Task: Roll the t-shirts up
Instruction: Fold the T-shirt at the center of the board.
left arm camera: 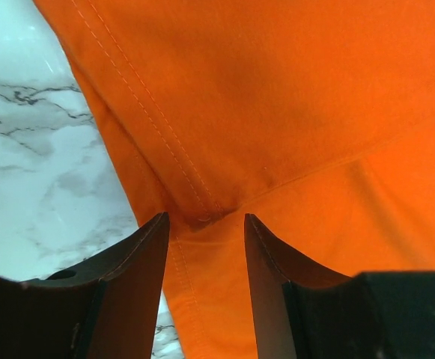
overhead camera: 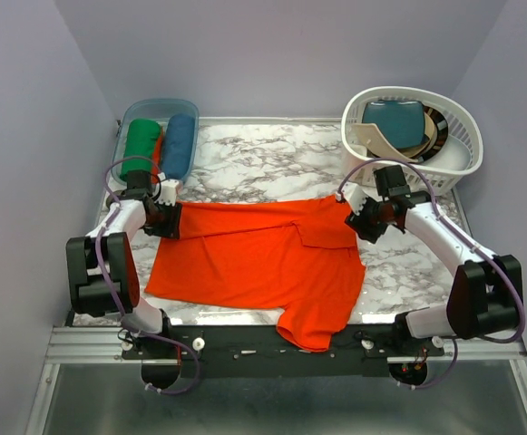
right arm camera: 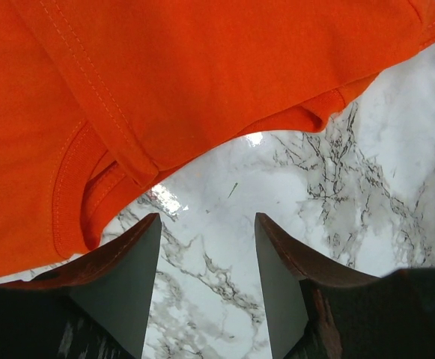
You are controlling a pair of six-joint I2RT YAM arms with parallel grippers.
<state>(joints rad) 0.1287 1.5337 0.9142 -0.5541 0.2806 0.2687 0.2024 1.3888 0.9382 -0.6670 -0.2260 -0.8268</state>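
Left hand (left arm camera: 206, 218), released, straddles a stitched edge of the orange shirt (overhead camera: 263, 258), which lies spread mid-worktop (overhead camera: 272, 154) between both hands. Right hand (right arm camera: 206, 218), also released, hangs over bare marble, the neckline just beyond at upper left. For an even roll, both should pinch that edge level before turning it.

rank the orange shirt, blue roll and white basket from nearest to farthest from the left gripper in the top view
1. orange t-shirt, mid-table, its edge right at the left gripper
2. blue roll, back left corner
3. white basket, back right corner
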